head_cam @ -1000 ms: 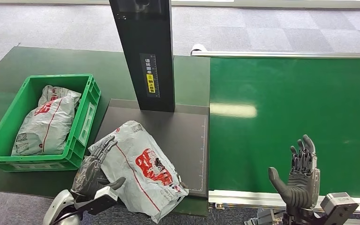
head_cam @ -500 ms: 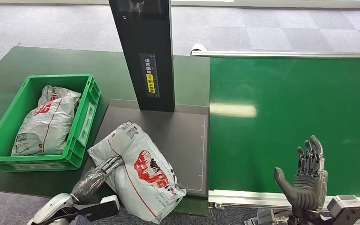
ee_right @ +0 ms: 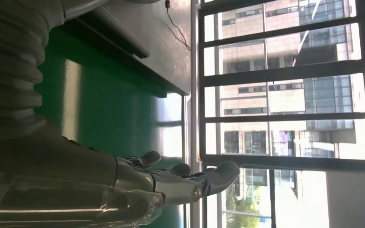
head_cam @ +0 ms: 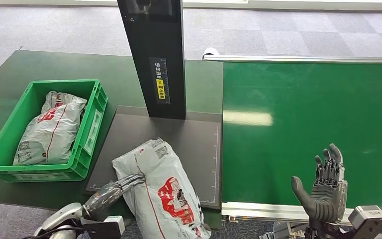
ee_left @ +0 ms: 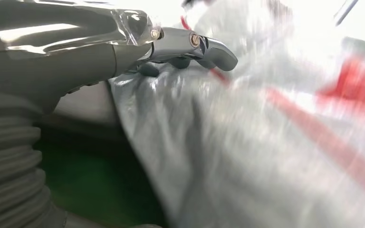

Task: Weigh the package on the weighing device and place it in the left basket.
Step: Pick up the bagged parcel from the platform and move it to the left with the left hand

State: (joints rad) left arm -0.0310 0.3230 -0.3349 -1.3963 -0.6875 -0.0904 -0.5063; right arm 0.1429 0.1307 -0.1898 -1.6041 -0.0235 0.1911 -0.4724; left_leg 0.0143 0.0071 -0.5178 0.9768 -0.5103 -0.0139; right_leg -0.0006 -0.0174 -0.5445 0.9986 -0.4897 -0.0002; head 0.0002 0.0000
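Head view: left hand low at near edge of weighing device, fingers extended and tucked against the near-left side of the package; whether anything is actually gripped cannot be told. Right hand raised upright above the near rail of the green conveyor belt, palm turned inward, fingers spread, thumb out, nothing held. Green basket on the dark desk to the left of the weighing device, containing a grey bagged parcel with red print. Package lying across the near part of the dark weighing plate, overhanging its near edge; grey crinkled plastic mailer, red graphic and thin red line on top, printed label toward the far end. Black upright column at the far side of the plate. Left wrist view: grey index finger and darker fingertips pressed along the package, wrinkled silver-grey film with blurred red stripes close to the lens; green surface beneath. Right wrist view: right hand with fingers extended and apart, empty, green belt beside it, barred window beyond.
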